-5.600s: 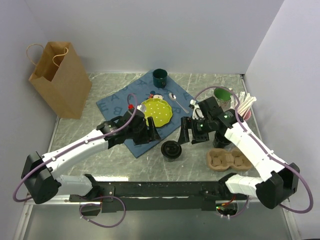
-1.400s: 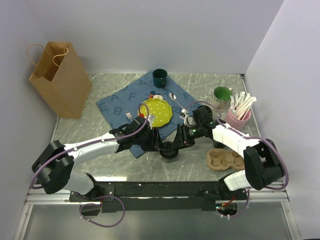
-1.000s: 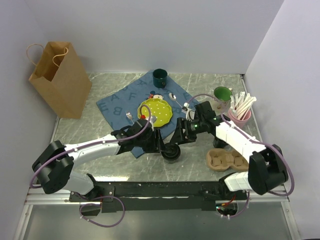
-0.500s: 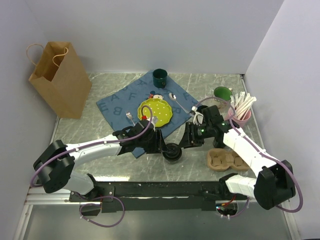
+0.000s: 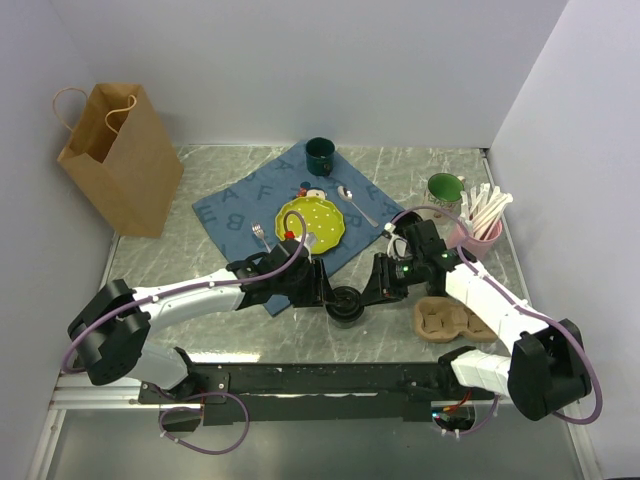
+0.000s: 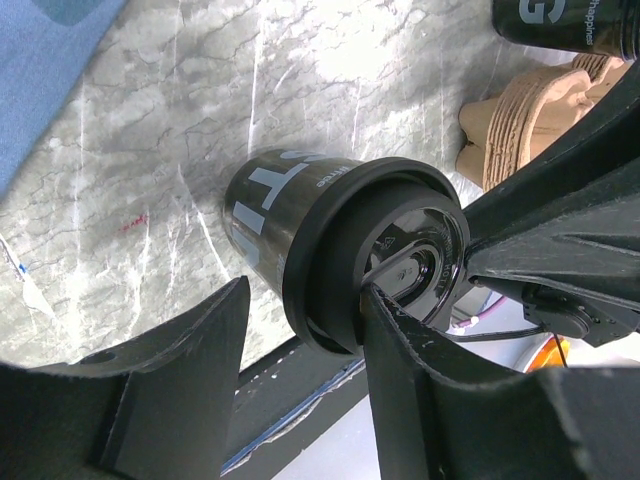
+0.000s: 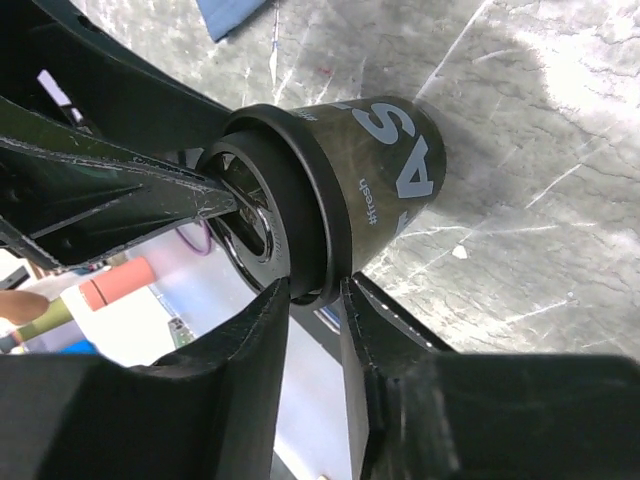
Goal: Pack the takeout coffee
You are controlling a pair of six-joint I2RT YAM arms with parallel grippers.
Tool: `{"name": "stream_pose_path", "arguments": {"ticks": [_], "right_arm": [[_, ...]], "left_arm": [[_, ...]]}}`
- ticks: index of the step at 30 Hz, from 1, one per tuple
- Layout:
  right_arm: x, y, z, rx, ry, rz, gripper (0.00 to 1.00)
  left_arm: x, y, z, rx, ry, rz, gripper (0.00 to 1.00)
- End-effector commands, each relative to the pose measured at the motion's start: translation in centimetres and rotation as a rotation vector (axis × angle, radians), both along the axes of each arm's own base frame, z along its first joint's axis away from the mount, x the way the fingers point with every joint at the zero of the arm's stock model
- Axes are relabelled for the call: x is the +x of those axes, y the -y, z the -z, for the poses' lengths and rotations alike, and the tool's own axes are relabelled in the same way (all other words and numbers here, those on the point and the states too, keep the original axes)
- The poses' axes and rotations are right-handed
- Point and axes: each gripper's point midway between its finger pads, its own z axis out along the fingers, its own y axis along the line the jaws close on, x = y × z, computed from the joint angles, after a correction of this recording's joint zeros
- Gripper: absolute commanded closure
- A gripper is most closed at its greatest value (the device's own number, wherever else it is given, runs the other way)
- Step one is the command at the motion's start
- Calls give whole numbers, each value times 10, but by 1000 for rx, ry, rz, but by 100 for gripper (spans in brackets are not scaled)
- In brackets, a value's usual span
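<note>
One takeout coffee (image 5: pixel 345 303), a black cup with a black lid and white lettering, stands upright near the front middle of the table. My left gripper (image 5: pixel 325 292) is at its left side. In the left wrist view the cup (image 6: pixel 290 200) has one finger (image 6: pixel 420 370) against the lid and the other finger (image 6: pixel 170 370) a little apart from it, so that gripper (image 6: pixel 305 295) is open. My right gripper (image 5: pixel 370 292) comes in from the right. In the right wrist view it (image 7: pixel 315 290) pinches the rim of the lid of the cup (image 7: pixel 390 170). A second black cup (image 6: pixel 565 20) shows beyond.
The brown pulp carrier (image 5: pixel 455 320) lies right of the cup, also seen as the carrier (image 6: pixel 530 110). A paper bag (image 5: pixel 115 160) stands at the back left. A blue cloth (image 5: pixel 240 210) holds a yellow plate (image 5: pixel 312 222), a spoon (image 5: pixel 355 205) and a dark green mug (image 5: pixel 320 155). A pink holder (image 5: pixel 480 228) stands right.
The right gripper has come down beside the cup's right side and narrowed its jaws onto the lid's rim. The left gripper has also come down to the cup.
</note>
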Motion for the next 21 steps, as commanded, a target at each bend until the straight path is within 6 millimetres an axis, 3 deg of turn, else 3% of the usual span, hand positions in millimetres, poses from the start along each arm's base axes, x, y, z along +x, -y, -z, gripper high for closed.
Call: {"name": "stream_pose_path", "arguments": {"ticks": [1, 4, 8, 11, 18, 21], "right_arm": [[0, 9, 19, -56, -1, 24, 68], [3, 5, 6, -28, 13, 21, 63], [8, 2, -13, -9, 47, 22, 41], [12, 1, -21, -9, 60, 22, 36], [12, 3, -21, -23, 56, 23, 35], [13, 3, -21, -25, 59, 25, 36]], "left_arm": [[-24, -46, 57, 257, -99, -5, 47], [-23, -42, 48, 244, -90, 3, 47], [-18, -32, 27, 200, -66, 10, 44], [-13, -23, 8, 164, -39, 25, 43], [1, -2, -56, 32, 73, 43, 36], [3, 2, -66, 1, 93, 49, 34]]}}
